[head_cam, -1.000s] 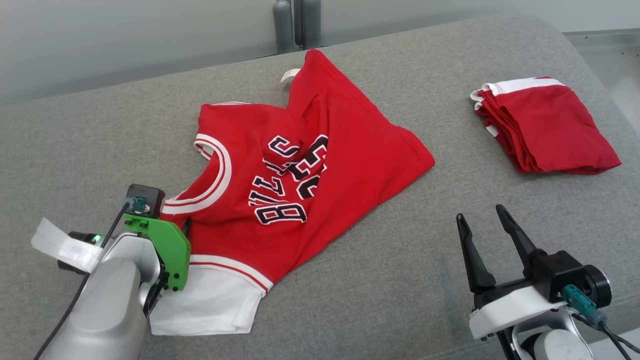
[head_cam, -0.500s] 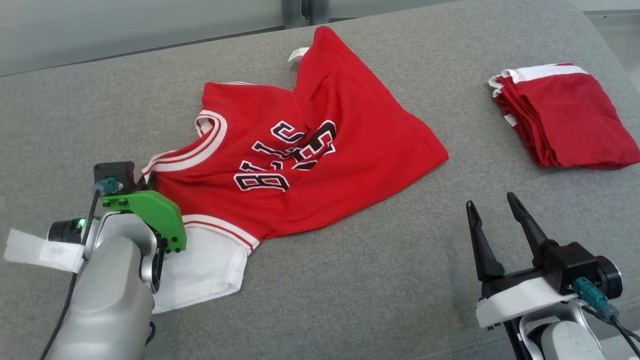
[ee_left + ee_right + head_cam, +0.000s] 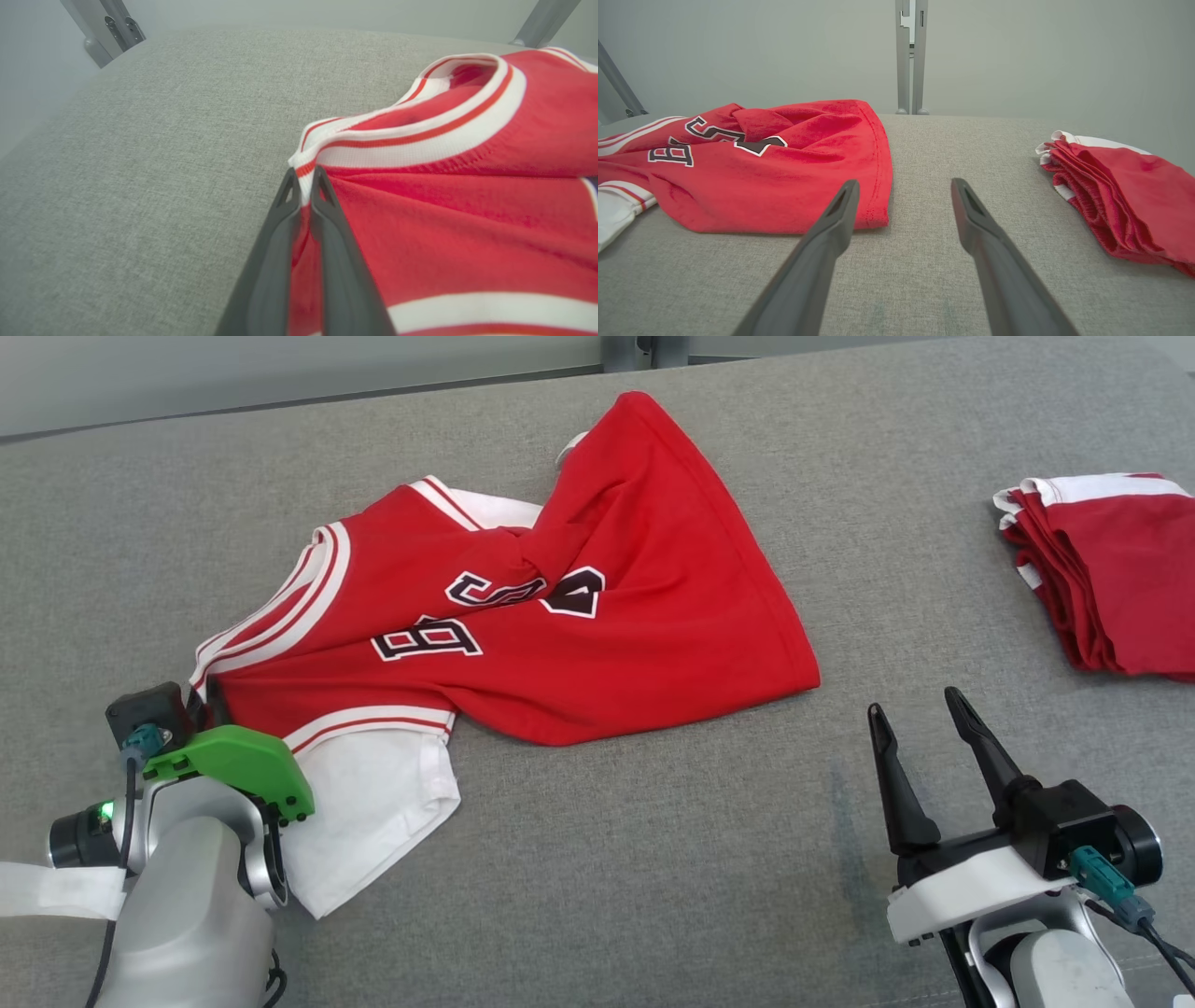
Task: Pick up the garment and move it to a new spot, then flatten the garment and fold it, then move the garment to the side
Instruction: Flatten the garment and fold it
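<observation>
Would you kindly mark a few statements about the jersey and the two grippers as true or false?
1. The left gripper is shut on the red jersey at its striped trim. True.
2. The right gripper holds the jersey's hem. False: it is open, holding nothing.
3. A folded red garment lies to the robot's right of the jersey. True.
4. The folded garment rests on top of the jersey. False: they lie apart on the grey surface.
</observation>
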`<state>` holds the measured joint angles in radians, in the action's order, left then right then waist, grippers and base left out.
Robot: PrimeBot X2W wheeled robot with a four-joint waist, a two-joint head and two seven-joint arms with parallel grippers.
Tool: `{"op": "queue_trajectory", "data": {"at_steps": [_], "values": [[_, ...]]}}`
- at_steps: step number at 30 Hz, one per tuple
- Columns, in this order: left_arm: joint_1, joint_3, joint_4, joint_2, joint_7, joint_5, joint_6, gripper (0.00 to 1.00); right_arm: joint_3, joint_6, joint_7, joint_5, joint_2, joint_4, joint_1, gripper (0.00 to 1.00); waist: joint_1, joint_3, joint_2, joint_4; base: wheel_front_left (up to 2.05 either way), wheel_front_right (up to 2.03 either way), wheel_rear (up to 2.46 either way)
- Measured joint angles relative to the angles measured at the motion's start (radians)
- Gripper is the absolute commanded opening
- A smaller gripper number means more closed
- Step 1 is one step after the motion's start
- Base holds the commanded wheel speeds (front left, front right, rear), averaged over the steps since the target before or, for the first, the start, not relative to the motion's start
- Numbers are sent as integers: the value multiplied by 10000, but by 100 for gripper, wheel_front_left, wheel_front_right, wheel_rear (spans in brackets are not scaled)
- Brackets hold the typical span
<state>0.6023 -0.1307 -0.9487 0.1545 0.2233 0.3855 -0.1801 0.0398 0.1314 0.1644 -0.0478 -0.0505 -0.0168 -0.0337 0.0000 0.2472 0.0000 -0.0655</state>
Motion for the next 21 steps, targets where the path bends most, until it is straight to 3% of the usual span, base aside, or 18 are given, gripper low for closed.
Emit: {"op": "queue_trajectory", "data": {"at_steps": [3, 4, 5, 7, 12, 21], "values": [[3, -121, -188, 159, 79, -21, 278, 0, 13, 0, -17, 4, 2, -6, 0, 100, 0, -2, 0, 77, 0, 0, 0], [12, -270, -253, 180, 79, -86, 541, 69, 12, 0, -19, 6, 2, -10, 0, 100, 0, -6, 0, 94, 0, 0, 0], [21, -385, -280, 186, 88, -134, 763, 100, 13, 0, -46, 6, 2, -10, 0, 100, 0, -14, 0, 109, 0, 0, 0], [51, -571, -311, 203, 161, -236, 1024, 100, 12, 0, -46, 13, 2, -6, 0, 100, 0, -43, 0, 134, 0, 0, 0], [-143, -677, 550, 186, 370, -504, 1081, 100, -59, 0, -44, 10, 4, 52, 34, 100, 0, -239, 0, 218, 0, 0, 0], [-3400, 291, 6289, -410, 407, -1327, 961, 100, -316, 0, 107, -67, 4, 489, 169, 100, 0, -771, 0, 481, 0, 0, 0]]}}
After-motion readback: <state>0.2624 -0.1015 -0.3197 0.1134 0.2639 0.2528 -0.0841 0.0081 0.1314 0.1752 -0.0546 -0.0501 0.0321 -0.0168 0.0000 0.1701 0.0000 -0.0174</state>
